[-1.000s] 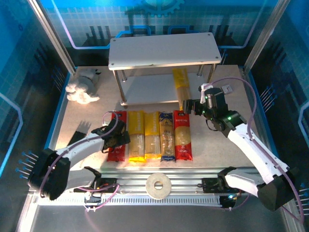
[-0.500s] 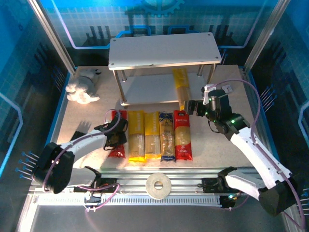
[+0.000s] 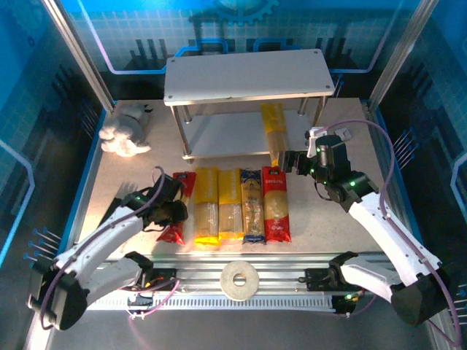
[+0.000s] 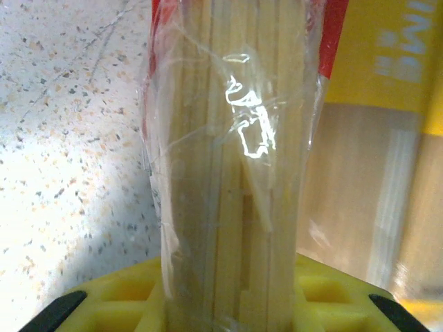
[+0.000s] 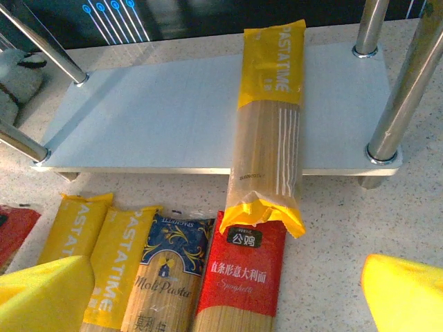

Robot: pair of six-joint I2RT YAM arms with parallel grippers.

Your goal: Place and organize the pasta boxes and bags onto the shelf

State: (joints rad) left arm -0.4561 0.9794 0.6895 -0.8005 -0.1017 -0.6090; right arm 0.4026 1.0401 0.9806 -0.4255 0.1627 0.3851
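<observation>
We see the left gripper (image 3: pixel 171 213) clamped on a red-and-clear plastic spaghetti bag (image 4: pixel 235 138), lower left; the right gripper (image 3: pixel 290 162) gapes wide, empty.

**Blue-walled cell around a speckled tabletop**

The speckled beige tabletop (image 3: pixel 343 233) is boxed in by blue translucent grid-patterned panels (image 3: pixel 124 36) behind it and on both sides; slanted metal posts (image 3: pixel 76 55) rise at its far corners; a ribbed aluminium rail (image 3: pixel 284 261) runs along its near edge; light glares off its near part.
</observation>
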